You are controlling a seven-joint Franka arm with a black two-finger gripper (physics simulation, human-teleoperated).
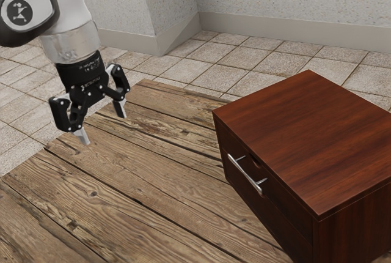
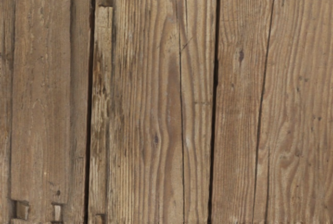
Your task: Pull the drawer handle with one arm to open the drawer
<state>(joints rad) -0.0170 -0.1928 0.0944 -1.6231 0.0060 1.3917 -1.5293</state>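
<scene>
We see the plank table (image 1: 140,177) spread across the exterior view, with tiled floor (image 1: 256,61) and a pale wall beyond it at 12 o'clock. The wrist view gives us the same table (image 2: 156,104) from close above: grain, knots and dark gaps between boards that run from 12 to 6 o'clock. The exterior view gives us the rest.

The dark red cabinet (image 1: 317,134) stands on the table at 4 o'clock. The arm (image 1: 67,30) comes down from 10 o'clock, well apart from the cabinet.

The drawer (image 1: 259,180) is in the cabinet's face, which looks toward 8 o'clock; its front appears level with the panel below it. The gripper (image 1: 102,123) hangs at 9 o'clock above the planks, fingers pointing down and spread wide with nothing between them.

The handle (image 1: 249,174) is a slim metal bar on the drawer front. Its long axis lies level along the front, running in the picture from 10 to 4 o'clock, and it stands off the wood on two short posts.
</scene>
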